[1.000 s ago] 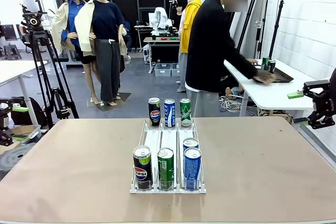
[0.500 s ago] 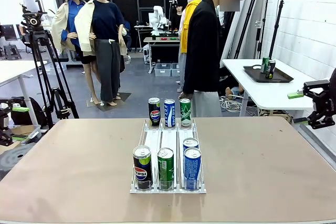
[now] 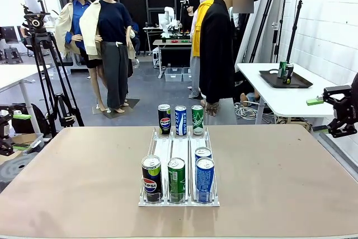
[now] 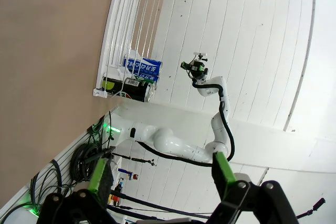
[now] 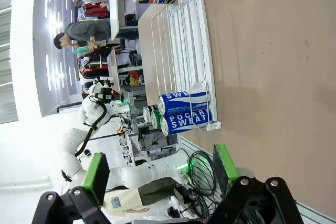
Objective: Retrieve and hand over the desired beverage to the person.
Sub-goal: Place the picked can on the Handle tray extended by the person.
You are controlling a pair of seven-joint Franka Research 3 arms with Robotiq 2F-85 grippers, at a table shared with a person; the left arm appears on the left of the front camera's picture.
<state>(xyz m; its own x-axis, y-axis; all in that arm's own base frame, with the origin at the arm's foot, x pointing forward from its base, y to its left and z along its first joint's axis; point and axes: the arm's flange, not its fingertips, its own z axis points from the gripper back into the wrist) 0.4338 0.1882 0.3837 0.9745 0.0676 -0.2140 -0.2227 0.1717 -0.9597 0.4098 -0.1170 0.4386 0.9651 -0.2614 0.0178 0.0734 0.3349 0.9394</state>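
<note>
**Both jaws released, parked off the desk's sides**

The jaws of the left gripper (image 4: pixel 160 182) stand spread wide with nothing between the green pads; the jaws of the right gripper (image 5: pixel 157 174) are likewise spread and hold nothing. In the front view the right gripper (image 3: pixel 335 110) hangs beyond the desk's right edge, apart from everything on it.

The desk (image 3: pixel 78 177) is a broad tan surface, bare on both sides of the centre, so wide open room lies left and right of the rack. The person (image 3: pixel 215 54) stands past the far edge, turned side-on, in a black jacket, close behind the far row of cans.

The white rack (image 3: pixel 179 155) sits mid-desk, its three lanes running from the far edge toward the near edge. At its far end stand a Pepsi can (image 3: pixel 164 119), a blue can (image 3: pixel 180 120) and a green can (image 3: pixel 197 120). At its near end stand a second Pepsi can (image 3: pixel 151 178), a second green can (image 3: pixel 176 179), and two blue Pocari Sweat cans (image 3: pixel 205 178) one behind the other.
</note>
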